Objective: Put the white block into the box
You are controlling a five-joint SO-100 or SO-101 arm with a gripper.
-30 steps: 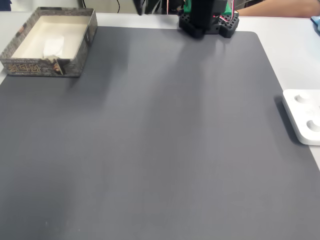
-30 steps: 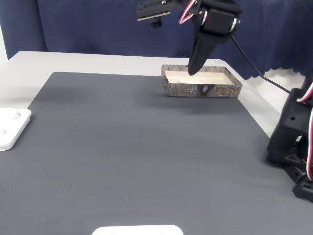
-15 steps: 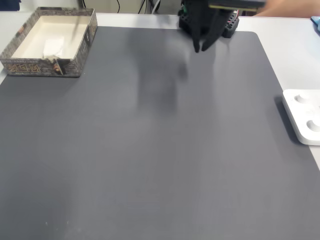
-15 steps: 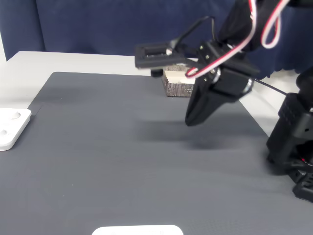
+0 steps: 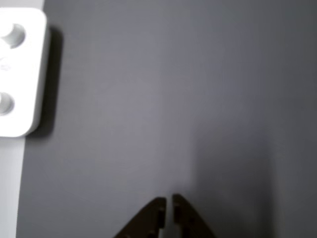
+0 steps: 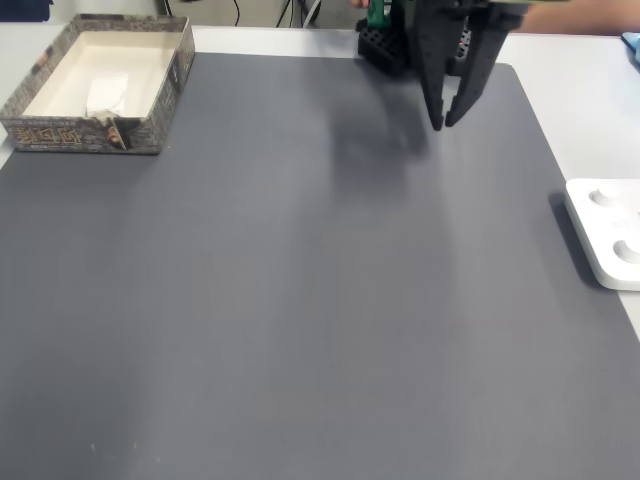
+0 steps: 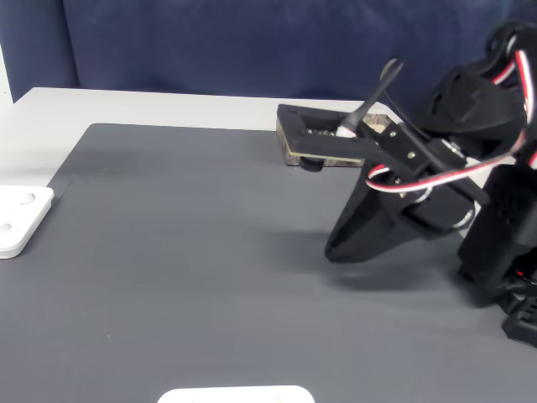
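A fixed view showed the white block (image 6: 107, 95) lying inside the box (image 6: 60, 134) at ten o'clock. The claw (image 6: 446, 122) was nearly closed and held nothing. The job looked done.

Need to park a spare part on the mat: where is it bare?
Bare: the grey mat from the box across to the white device, and all the near half. Crowded: the far edge, under the end effector and arm base.
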